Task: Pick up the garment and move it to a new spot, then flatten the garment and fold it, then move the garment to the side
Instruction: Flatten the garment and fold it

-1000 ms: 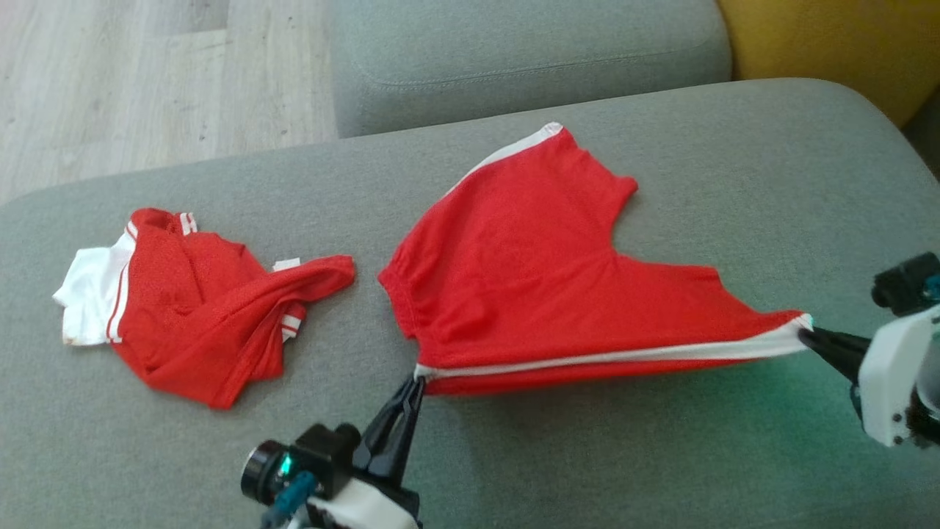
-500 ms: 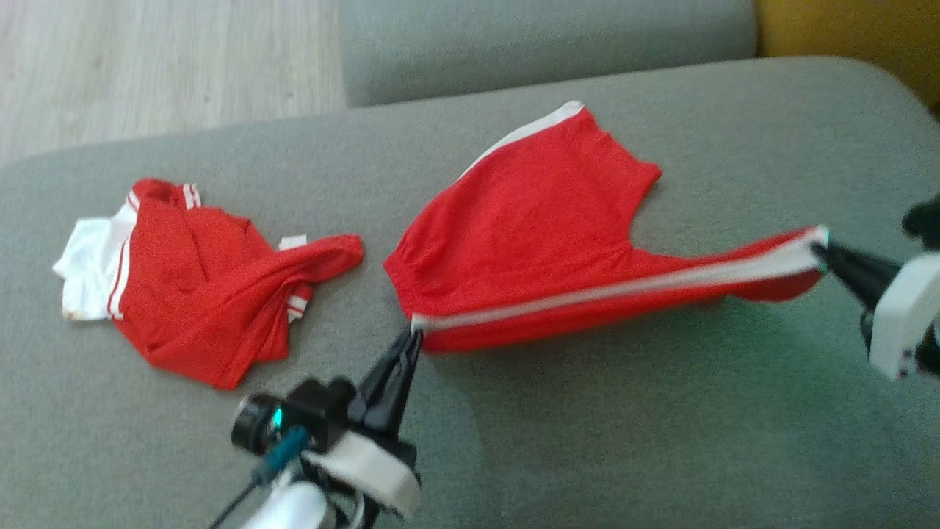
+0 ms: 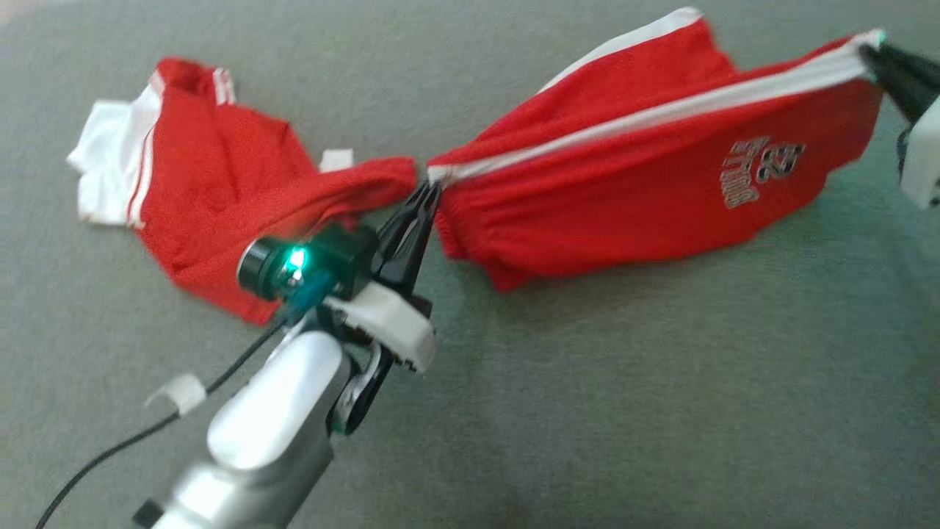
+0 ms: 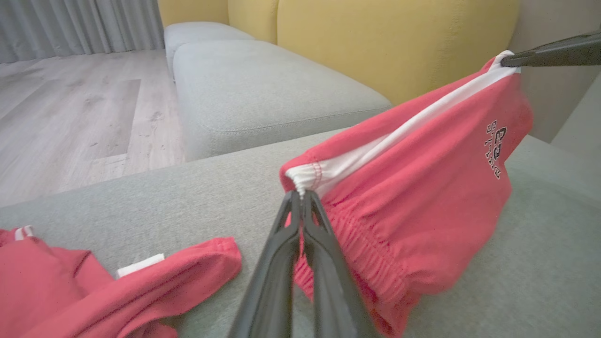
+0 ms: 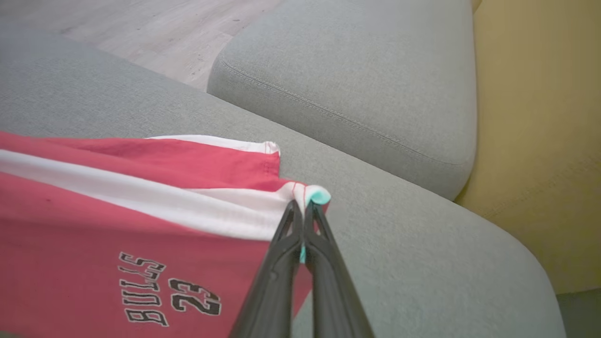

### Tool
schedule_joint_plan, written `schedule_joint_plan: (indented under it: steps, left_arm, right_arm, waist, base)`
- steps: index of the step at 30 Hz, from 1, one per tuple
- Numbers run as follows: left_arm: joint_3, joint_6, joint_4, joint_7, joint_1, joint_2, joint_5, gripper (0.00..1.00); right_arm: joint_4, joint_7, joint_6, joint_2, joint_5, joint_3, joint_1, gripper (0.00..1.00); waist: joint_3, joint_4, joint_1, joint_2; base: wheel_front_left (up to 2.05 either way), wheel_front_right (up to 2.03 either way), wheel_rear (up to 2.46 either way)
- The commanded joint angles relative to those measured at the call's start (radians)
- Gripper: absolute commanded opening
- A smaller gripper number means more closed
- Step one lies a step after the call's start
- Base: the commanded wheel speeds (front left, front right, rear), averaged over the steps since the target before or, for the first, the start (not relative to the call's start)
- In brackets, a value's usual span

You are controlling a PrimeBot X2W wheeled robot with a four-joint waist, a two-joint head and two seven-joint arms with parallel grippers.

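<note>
Currently both grippers are clenched on the red shorts (image 3: 646,176): the left gripper (image 3: 428,192) pinches the waistband corner at the cloth's 9 o'clock, and the right gripper (image 5: 303,205) pinches the white-striped hem corner at 2 o'clock. The cloth hangs stretched between them above the grey cushion (image 3: 587,404), its lower edge sagging and possibly brushing it; the head view is blurred. Risk: both pinches are thin, on seam ends, so added tension could pull a corner free. A crumpled red jersey (image 3: 213,176) lies at 9 o'clock, its sleeve just beside the left gripper, where it could snag or be dragged at put-down. The yellow backrest (image 4: 399,47) stands at 1 to 2.
</note>
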State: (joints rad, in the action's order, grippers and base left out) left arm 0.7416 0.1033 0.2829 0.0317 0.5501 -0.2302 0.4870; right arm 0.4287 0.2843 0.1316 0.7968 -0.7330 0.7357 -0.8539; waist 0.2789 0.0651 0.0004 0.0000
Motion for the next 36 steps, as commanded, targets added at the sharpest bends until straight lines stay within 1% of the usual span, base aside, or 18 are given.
schedule_joint_plan:
  steps: [1,5,6,8,11,15,16,17,18,19,20,21,23,26,29,33,36]
  left_arm:
    - [-0.033,-0.007,0.003,0.002,0.057,-0.003,-0.006,0.0]
    - [-0.025,-0.022,0.072,0.017,0.113,0.036,-0.008,0.0]
    - [-0.025,-0.022,0.072,0.017,0.113,0.036,-0.008,0.0]
    - [-0.027,-0.025,0.105,0.028,0.136,0.057,-0.004,0.0]
    - [-0.026,-0.033,0.153,0.045,0.17,0.09,0.001,0.0]
    - [-0.018,-0.043,0.21,0.07,0.21,0.119,0.0,0.0]
    - [-0.016,-0.047,0.223,0.073,0.219,0.124,0.001,0.0]
    - [-0.013,-0.05,0.236,0.077,0.227,0.129,0.002,0.17]
    - [-0.012,-0.051,0.247,0.082,0.234,0.134,0.002,0.73]
    - [-0.01,-0.052,0.258,0.088,0.241,0.137,0.002,1.0]
    - [-0.009,-0.051,0.268,0.094,0.246,0.141,0.002,1.0]
    - [-0.012,-0.048,0.285,0.11,0.253,0.146,0.005,1.0]
    - [-0.021,-0.041,0.297,0.132,0.255,0.146,0.009,1.0]
    - [-0.048,-0.023,0.296,0.171,0.252,0.136,0.016,1.0]
    - [-0.095,-0.006,0.274,0.202,0.234,0.119,0.038,1.0]
    - [-0.155,0.016,0.211,0.223,0.191,0.087,0.051,1.0]
    - [-0.196,0.036,0.151,0.228,0.142,0.061,0.047,1.0]
  right_arm:
    - [0.008,0.002,-0.001,0.016,0.016,0.003,-0.039,0.0]
    - [0.077,-0.007,-0.001,0.001,0.033,0.036,-0.115,0.0]
    - [0.077,-0.007,-0.001,0.001,0.033,0.036,-0.115,0.0]
    - [0.113,-0.016,-0.001,-0.009,0.037,0.049,-0.148,0.0]
    - [0.164,-0.036,-0.001,-0.019,0.041,0.074,-0.187,0.0]
    - [0.226,-0.076,-0.001,-0.026,0.053,0.105,-0.237,0.0]
    - [0.241,-0.097,-0.001,-0.028,0.063,0.11,-0.252,0.1]
    - [0.259,-0.12,-0.001,-0.032,0.069,0.111,-0.265,1.0]
    - [0.284,-0.131,-0.001,-0.039,0.071,0.112,-0.275,1.0]
    - [0.303,-0.148,-0.001,-0.046,0.076,0.116,-0.285,1.0]
    - [0.321,-0.17,-0.001,-0.053,0.082,0.118,-0.295,1.0]
    - [0.356,-0.225,-0.001,-0.07,0.086,0.116,-0.308,1.0]
    - [0.391,-0.28,-0.001,-0.09,0.082,0.108,-0.309,1.0]
    - [0.438,-0.365,-0.001,-0.118,0.068,0.092,-0.296,1.0]
    - [0.464,-0.453,-0.001,-0.153,0.038,0.065,-0.27,1.0]
    - [0.469,-0.525,-0.001,-0.191,0.019,0.021,-0.229,1.0]
    - [0.448,-0.543,-0.001,-0.216,0.021,-0.034,-0.184,1.0]
  waist:
    - [0.067,0.068,-0.0004,0.0]
    - [0.107,0.106,-0.0004,0.0]
    - [0.107,0.106,-0.0004,0.0]
    - [0.125,0.122,-0.0004,0.0]
    - [0.146,0.143,-0.0004,0.0]
    - [0.17,0.16,-0.0004,0.0]
    - [0.175,0.163,-0.0004,0.0]
    - [0.179,0.165,-0.0004,0.0]
    - [0.183,0.167,-0.0004,0.0]
    - [0.184,0.167,-0.0004,0.0]
    - [0.185,0.167,-0.0004,0.0]
    - [0.179,0.163,-0.0004,0.0]
    - [0.164,0.153,-0.0004,0.0]
    - [0.132,0.133,-0.0004,0.0]
    - [0.087,0.104,-0.0004,0.0]
    - [0.023,0.063,-0.0004,0.0]
    - [-0.024,0.033,-0.0004,0.0]
  base:
    - [0.0,0.0,0.0]
    - [0.0,0.0,0.0]
    - [0.0,0.0,0.0]
    - [0.0,0.0,0.0]
    - [0.0,0.0,0.0]
    - [0.0,0.0,0.0]
    - [0.0,0.0,0.0]
    - [0.0,0.0,0.0]
    - [0.0,0.0,0.0]
    - [0.0,0.0,0.0]
    - [0.0,0.0,0.0]
    - [0.0,0.0,0.0]
    - [0.0,0.0,0.0]
    - [0.0,0.0,0.0]
    - [0.0,0.0,0.0]
    - [0.0,0.0,0.0]
    - [0.0,0.0,0.0]
